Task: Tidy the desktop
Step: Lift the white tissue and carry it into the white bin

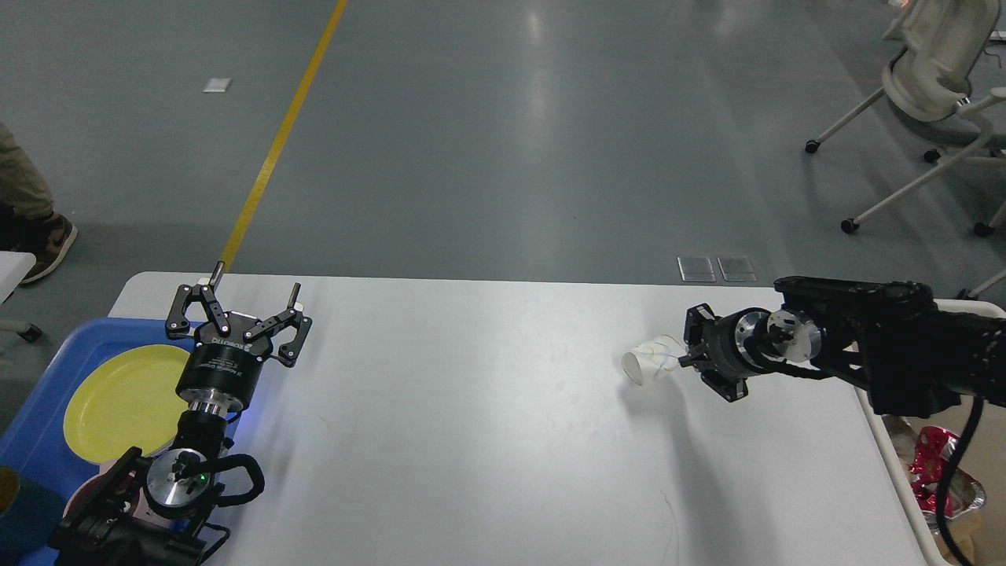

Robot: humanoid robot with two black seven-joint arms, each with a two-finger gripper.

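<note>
Paper cup [651,358], light and easily crushed, hangs tilted above the white desk [471,409], apparently pinched at its rim by the right gripper [692,360], whose jaws are seen end-on. Left gripper [240,310] hovers spread wide, empty. Bin [904,464] mostly hidden by the arm.
</note>
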